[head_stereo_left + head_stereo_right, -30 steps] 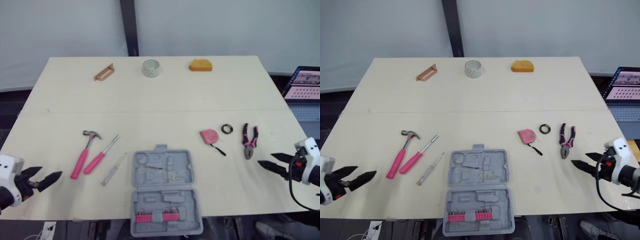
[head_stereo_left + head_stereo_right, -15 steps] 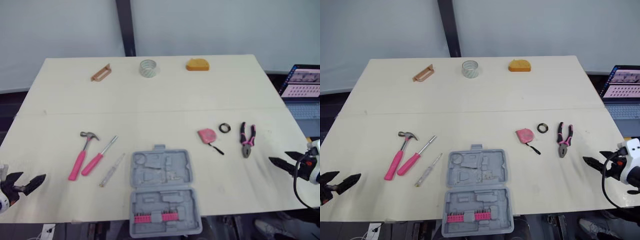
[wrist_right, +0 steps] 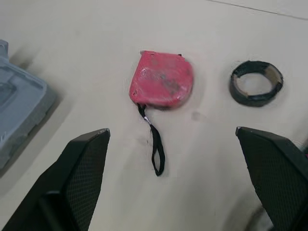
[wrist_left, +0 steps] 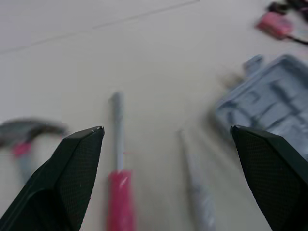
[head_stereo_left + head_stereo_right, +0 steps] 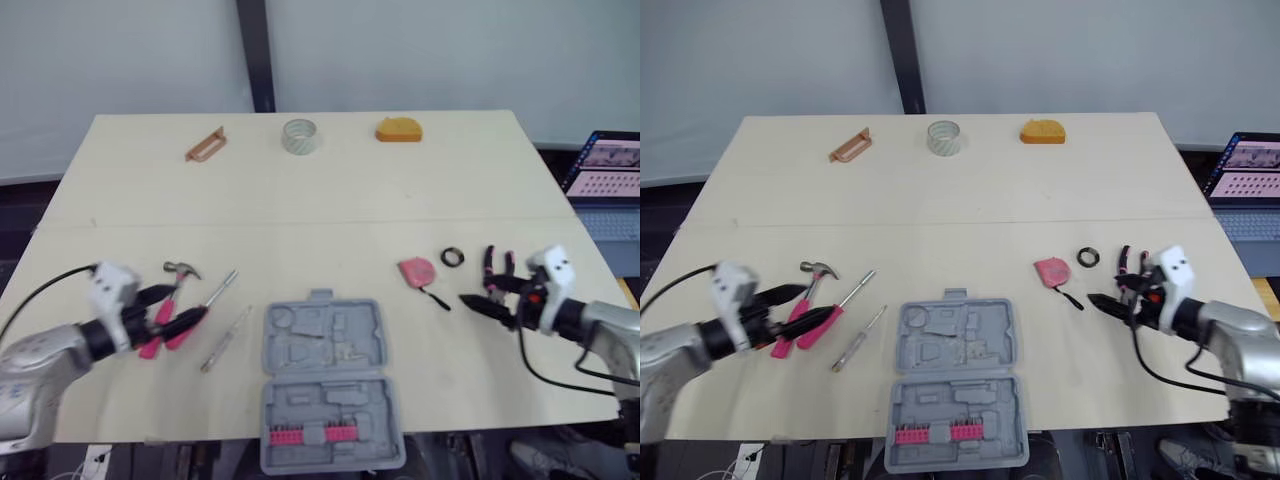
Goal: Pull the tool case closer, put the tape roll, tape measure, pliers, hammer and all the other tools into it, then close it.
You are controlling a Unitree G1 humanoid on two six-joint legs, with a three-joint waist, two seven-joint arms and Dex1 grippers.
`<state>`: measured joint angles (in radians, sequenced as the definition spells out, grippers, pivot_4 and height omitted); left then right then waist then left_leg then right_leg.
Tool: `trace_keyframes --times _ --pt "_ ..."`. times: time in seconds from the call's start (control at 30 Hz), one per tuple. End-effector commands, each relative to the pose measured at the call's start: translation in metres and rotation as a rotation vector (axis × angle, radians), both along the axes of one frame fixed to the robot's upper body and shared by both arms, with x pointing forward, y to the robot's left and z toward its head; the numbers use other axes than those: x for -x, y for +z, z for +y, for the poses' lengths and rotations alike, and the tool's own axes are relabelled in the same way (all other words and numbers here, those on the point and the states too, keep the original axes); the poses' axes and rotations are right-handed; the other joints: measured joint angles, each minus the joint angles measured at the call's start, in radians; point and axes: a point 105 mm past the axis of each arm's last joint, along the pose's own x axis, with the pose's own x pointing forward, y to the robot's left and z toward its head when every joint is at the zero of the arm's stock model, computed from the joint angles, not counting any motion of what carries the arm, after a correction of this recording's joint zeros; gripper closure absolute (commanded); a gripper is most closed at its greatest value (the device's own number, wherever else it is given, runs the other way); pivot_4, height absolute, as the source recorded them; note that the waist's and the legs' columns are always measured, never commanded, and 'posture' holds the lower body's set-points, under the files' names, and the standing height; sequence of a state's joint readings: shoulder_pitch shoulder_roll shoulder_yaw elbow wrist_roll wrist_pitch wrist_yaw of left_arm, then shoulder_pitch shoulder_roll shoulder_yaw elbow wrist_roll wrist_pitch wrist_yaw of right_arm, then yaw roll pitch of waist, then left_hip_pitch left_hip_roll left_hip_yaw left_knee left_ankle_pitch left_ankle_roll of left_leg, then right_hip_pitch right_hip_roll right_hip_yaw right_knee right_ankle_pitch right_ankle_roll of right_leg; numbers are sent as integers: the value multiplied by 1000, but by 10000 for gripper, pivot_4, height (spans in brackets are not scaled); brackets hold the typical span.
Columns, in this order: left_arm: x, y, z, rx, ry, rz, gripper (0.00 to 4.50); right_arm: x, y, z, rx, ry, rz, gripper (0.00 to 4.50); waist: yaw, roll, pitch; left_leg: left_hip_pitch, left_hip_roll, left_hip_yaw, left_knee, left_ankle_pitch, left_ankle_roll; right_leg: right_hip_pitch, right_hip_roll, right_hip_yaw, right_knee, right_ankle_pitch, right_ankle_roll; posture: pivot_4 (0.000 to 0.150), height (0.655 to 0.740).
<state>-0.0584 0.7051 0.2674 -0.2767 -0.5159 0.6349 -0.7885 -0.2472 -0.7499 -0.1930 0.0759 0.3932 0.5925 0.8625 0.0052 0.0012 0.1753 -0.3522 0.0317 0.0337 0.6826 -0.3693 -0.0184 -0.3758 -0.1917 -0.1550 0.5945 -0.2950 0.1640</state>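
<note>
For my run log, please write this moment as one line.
left gripper: open, aimed at screwdriver | right gripper: open, over pliers | tool case: open

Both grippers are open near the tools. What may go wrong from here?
The left gripper hangs open over the pink screwdriver, the hammer close beside; closing may catch both.
The strap of the tape measure trails toward the right gripper and may snag a finger.
The tool case seems to overhang the near edge of the table; pulling it closer may tip it off.
</note>
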Motion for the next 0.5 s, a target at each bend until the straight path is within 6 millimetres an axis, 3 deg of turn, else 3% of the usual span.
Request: trace_keyframes --times 0.03,0.13,0.23,0.33,0.5 --pt "0 13 -47 -2 -190 -70 0 -15 12 3 52 -72 -50 707 -3 0 0 0 0 0 0 0 0 0 0 0 0 0 0 1500 7400" --pt "-3 15 -76 -27 -306 -110 0 -24 12 7 76 -87 -59 9001 -3 0 0 0 0 0 0 0 0 0 0 0 0 0 0 1500 7400" --pt "-9 16 -100 -42 -388 -157 0 -34 9 9 133 -97 -74 23538 -3 0 0 0 0 0 0 0 0 0 0 0 0 0 0 1500 7400" --pt "-14 20 -118 -29 -432 -197 0 -47 9 6 164 -129 -99 23538 -5 0 0 0 0 0 0 0 0 0 0 0 0 0 0 1500 7400" --pt "-18 19 -134 -20 -454 -223 0 -62 9 7 171 -151 -113 44676 -9 0 0 0 0 0 0 0 0 0 0 0 0 0 0 1500 7400"
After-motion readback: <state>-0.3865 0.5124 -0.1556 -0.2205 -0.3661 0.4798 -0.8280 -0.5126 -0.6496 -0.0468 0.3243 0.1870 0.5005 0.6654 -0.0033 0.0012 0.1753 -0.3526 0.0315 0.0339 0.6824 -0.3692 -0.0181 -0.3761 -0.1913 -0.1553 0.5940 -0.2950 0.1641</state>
